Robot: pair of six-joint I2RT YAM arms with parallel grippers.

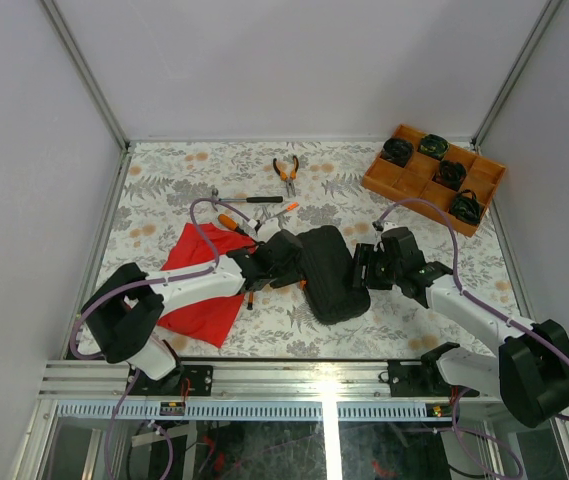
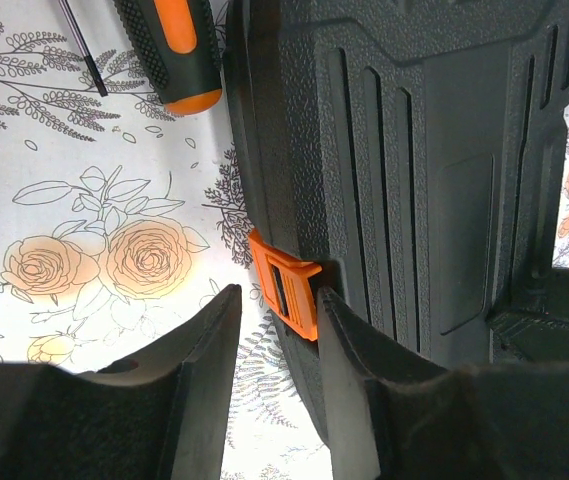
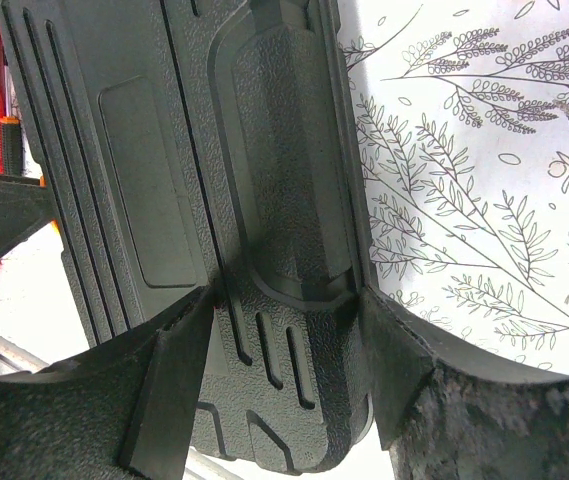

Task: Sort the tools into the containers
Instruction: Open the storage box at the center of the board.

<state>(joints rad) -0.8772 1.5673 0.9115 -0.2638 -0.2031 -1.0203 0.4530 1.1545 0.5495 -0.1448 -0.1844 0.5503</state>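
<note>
The latch (image 2: pixel 286 285) sits between the left gripper's (image 2: pixel 279 300) narrow, not-yet-pinching fingers on the case's (image 2: pixel 434 150) left edge; the right gripper (image 3: pixel 286 300), wide, straddles the opposite edge, grip unclear.

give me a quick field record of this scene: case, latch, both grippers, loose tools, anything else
case: black tool case, closed, flat on the table
latch: orange latch on the case's left edge
left gripper: open, fingers either side of the latch
right gripper: looks clamped across the case's handle end
loose tools: pliers, hammer, screwdrivers, all outside the case
other: red cloth near left; orange tray far right
</note>
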